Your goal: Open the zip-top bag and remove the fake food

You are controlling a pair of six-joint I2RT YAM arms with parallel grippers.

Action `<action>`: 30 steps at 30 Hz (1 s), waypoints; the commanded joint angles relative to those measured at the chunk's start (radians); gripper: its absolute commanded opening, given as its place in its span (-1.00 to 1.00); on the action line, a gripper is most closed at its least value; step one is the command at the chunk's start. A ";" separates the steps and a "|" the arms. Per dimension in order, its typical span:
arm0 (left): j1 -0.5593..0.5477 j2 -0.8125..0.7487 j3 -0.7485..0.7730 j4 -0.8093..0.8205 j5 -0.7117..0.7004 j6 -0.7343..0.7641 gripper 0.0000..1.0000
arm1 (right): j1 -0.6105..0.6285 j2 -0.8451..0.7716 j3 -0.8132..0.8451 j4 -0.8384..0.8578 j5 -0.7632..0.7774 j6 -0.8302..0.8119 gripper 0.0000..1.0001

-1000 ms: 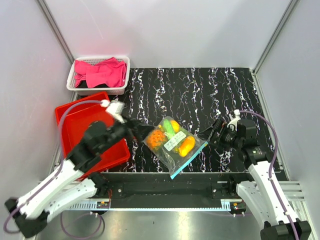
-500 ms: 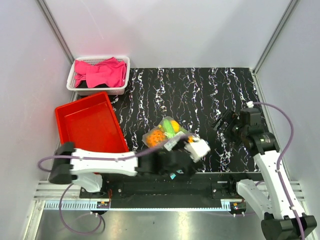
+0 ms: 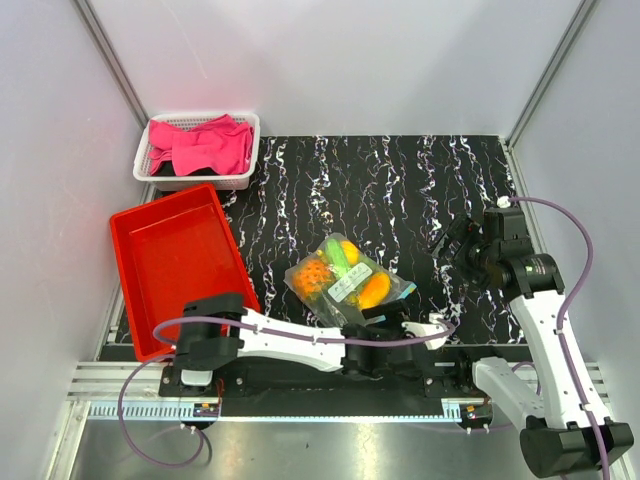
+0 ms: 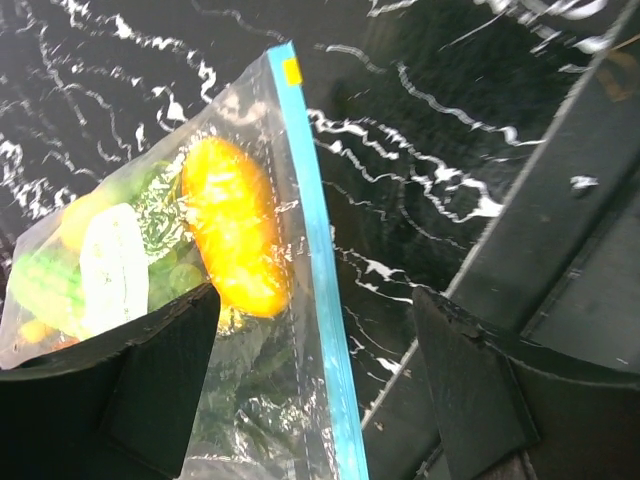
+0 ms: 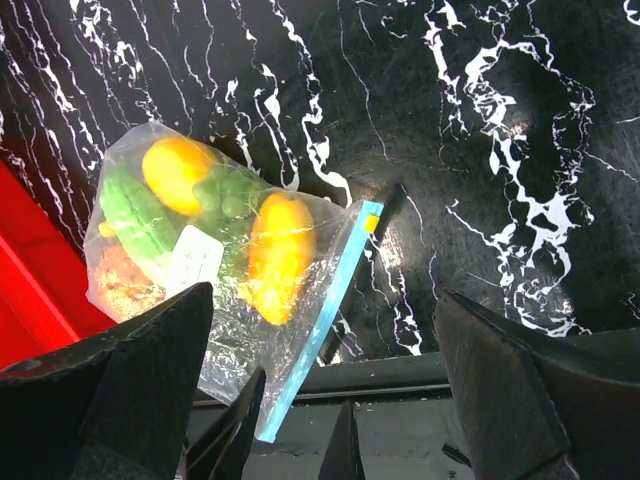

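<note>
The zip-top bag (image 3: 345, 280) lies flat on the black marbled table, its light blue zip strip (image 3: 400, 300) on the near-right edge. Inside is the fake food: a bumpy orange fruit (image 3: 310, 275), a yellow-orange oval (image 3: 372, 290) and green pieces (image 3: 340, 255). My left gripper (image 3: 383, 322) is open at the bag's near corner. In the left wrist view (image 4: 315, 300) its fingers (image 4: 150, 380) straddle the zip strip (image 4: 325, 330). My right gripper (image 3: 445, 245) is open and empty, right of the bag and above it; its view (image 5: 322, 298) shows the bag (image 5: 220, 260) below.
A red tray (image 3: 180, 260) stands to the left of the bag. A white basket (image 3: 245, 150) with pink cloth is at the back left. The black front rail (image 3: 300, 375) runs just near of the bag. Walls close in both sides.
My left arm has swung from beside the red tray across the front edge to the bag's near corner. My right gripper has drawn back a little to the right.
</note>
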 commanded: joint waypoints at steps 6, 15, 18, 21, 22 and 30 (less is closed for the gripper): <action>0.035 0.085 -0.019 0.152 -0.172 -0.036 0.55 | -0.016 0.027 -0.010 0.061 -0.110 -0.041 0.99; 0.093 0.108 -0.091 0.279 -0.133 -0.048 -0.06 | -0.020 0.076 -0.050 0.149 -0.242 -0.051 0.99; 0.102 0.132 -0.092 0.314 -0.100 -0.036 -0.30 | -0.020 0.105 -0.062 0.164 -0.239 -0.060 0.99; 0.101 0.133 -0.082 0.302 -0.089 -0.033 -0.54 | -0.020 0.133 -0.103 0.190 -0.233 -0.069 0.99; 0.101 0.127 -0.085 0.308 -0.084 -0.025 -0.76 | -0.020 0.145 -0.114 0.196 -0.233 -0.070 0.99; 0.101 0.019 -0.098 0.275 -0.066 0.004 -1.00 | -0.021 0.170 -0.183 0.279 -0.289 -0.066 0.99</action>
